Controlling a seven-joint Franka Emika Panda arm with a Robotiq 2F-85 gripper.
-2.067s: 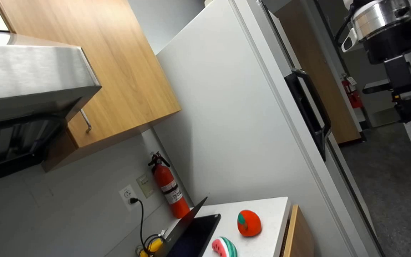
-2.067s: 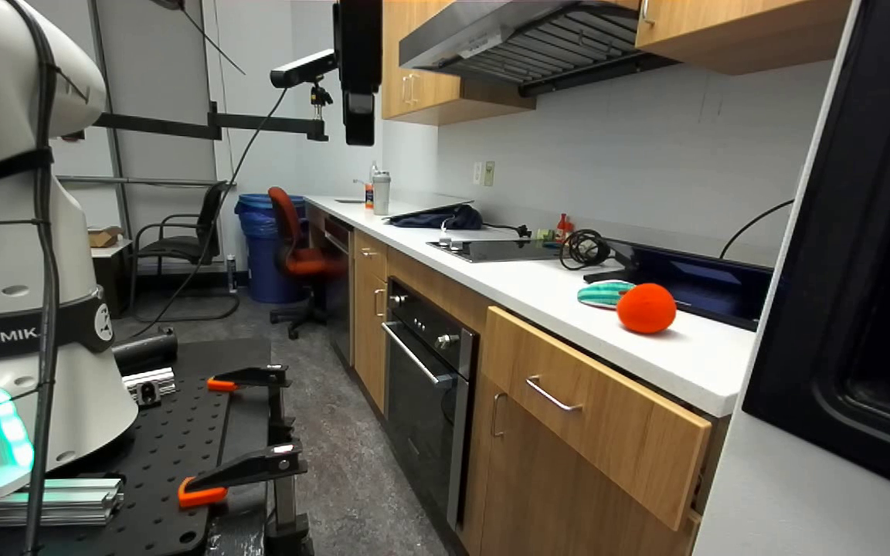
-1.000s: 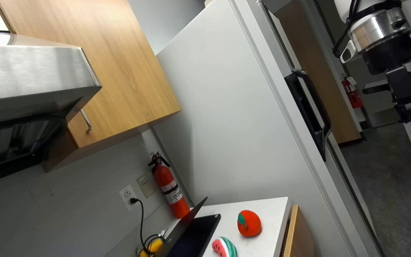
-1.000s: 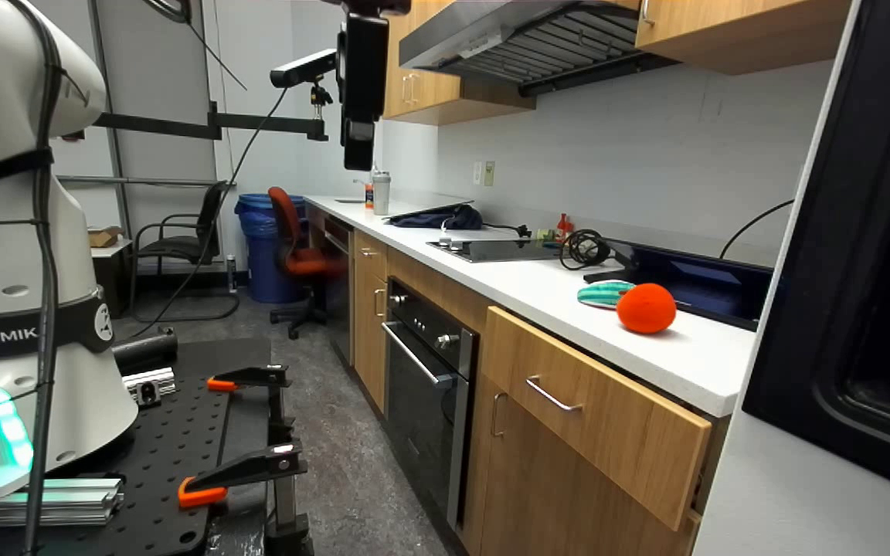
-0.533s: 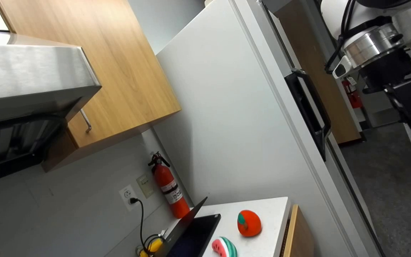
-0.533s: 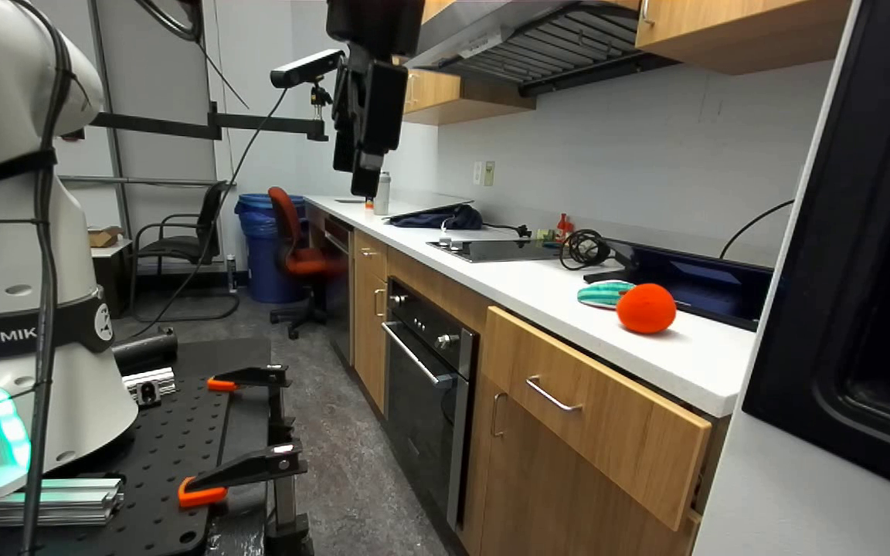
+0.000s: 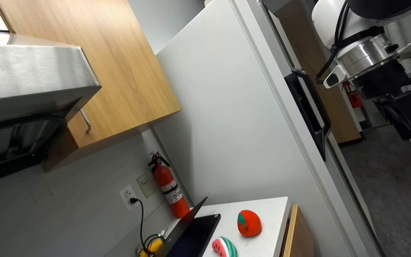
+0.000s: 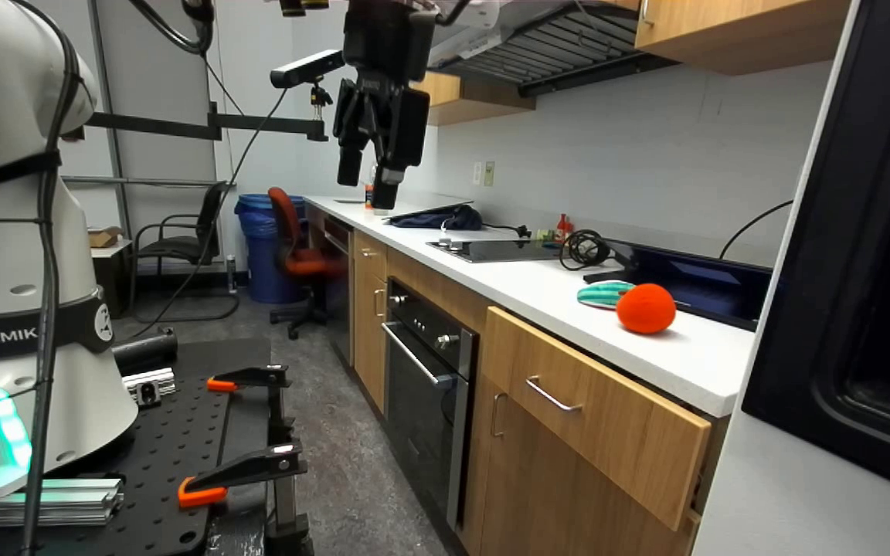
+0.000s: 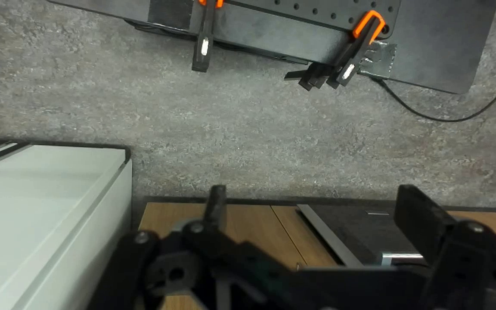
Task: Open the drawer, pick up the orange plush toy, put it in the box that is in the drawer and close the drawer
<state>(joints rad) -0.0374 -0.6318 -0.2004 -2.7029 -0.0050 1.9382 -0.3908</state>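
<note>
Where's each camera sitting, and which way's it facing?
Exterior view: near the drawer, looking along the counter; robot base and gripper show.
Exterior view: above counter height, tilted, facing white appliance; arm's wrist, gripper show.
Wrist view: on the wrist, facing down to the floor; fingers show.
Both exterior views share the orange plush toy.

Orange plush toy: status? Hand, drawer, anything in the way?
Hand open, empty. Drawer slightly open. Orange plush toy on the white counter. Watermelon-patterned item close beside the toy, apart; might crowd the grasp.

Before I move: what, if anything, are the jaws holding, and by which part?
Nothing: the jaws stand open. The orange plush toy sits on the counter.
</note>
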